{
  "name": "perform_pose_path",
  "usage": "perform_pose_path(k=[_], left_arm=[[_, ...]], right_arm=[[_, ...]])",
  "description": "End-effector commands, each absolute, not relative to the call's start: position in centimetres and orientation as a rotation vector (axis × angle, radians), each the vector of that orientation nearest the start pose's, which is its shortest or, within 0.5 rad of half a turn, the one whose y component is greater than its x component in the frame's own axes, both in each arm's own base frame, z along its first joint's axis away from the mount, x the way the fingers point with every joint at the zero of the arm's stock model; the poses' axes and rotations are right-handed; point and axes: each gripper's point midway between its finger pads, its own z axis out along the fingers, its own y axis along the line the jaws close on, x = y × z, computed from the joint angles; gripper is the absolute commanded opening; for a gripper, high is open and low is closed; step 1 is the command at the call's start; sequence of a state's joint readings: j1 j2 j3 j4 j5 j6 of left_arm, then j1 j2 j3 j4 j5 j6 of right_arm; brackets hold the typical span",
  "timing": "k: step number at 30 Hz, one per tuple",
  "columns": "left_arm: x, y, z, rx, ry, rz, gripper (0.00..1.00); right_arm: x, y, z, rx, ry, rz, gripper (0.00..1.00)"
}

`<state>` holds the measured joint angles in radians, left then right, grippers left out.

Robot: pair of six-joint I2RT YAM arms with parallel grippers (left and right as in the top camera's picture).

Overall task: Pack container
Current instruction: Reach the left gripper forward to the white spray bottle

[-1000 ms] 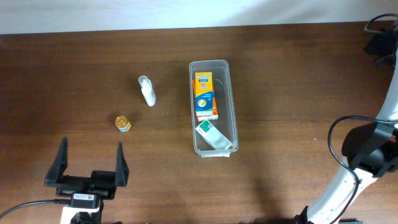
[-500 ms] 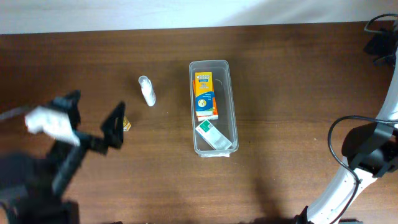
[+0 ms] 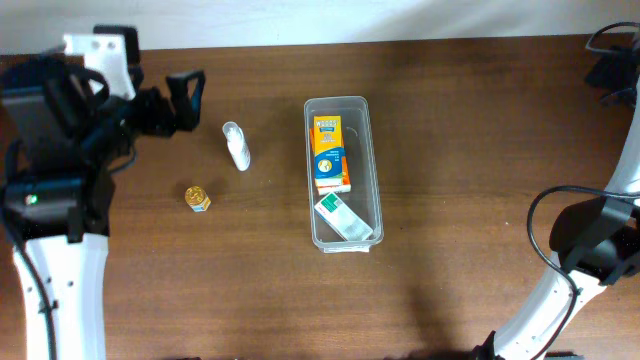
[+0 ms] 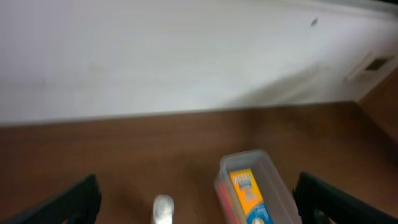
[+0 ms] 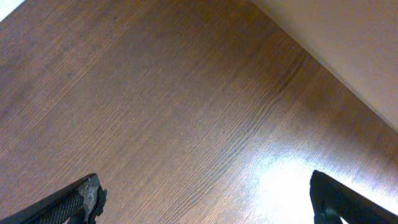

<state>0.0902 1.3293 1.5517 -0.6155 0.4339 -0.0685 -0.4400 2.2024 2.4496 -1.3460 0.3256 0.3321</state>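
The clear plastic container [image 3: 365,170] lies mid-table, holding an orange box [image 3: 330,152] and a green and white packet [image 3: 343,218]. It also shows in the left wrist view [image 4: 273,183] with the orange box [image 4: 247,190] inside. A white tube [image 3: 236,146] lies left of it and shows in the left wrist view [image 4: 163,209]. A small gold item [image 3: 197,197] sits further left. My left gripper [image 3: 165,100] is open and empty at the far left, raised, left of the tube. My right gripper's [image 5: 205,196] fingers are wide apart over bare wood; both arms show overhead.
A pale wall [image 4: 186,56] runs behind the table's far edge. The right arm's base and cable [image 3: 560,300] occupy the right edge. Dark gear [image 3: 612,68] sits at the far right corner.
My left arm has swung from the front-left edge up to the far left of the table, now near the white tube. The right arm and the objects have not moved.
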Motion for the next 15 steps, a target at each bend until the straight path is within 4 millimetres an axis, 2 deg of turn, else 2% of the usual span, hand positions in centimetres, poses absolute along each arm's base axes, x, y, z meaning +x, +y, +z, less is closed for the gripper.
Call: perform_pose_path(k=[1, 4, 7, 11, 15], left_arm=[[41.4, -3.4, 41.7, 0.151, 1.856, -0.362, 1.0], [42.0, -3.9, 42.6, 0.178, 1.818, -0.373, 1.0], [42.4, -3.7, 42.3, 0.147, 1.846, -0.333, 1.0], [43.0, -3.4, 40.5, 0.066, 1.954, -0.201, 0.99], [43.9, -5.0, 37.6, 0.074, 2.086, -0.157, 0.99]], right_arm=[[43.2, -27.0, 22.9, 1.104, 2.425, -0.498, 0.99], [43.2, -27.0, 22.9, 1.104, 2.425, -0.499, 0.98], [43.2, -27.0, 22.9, 1.104, 2.425, -0.498, 0.98], [43.2, -27.0, 22.9, 1.104, 2.425, -0.498, 0.98], [43.2, -27.0, 22.9, 1.104, 2.425, -0.498, 0.98]])
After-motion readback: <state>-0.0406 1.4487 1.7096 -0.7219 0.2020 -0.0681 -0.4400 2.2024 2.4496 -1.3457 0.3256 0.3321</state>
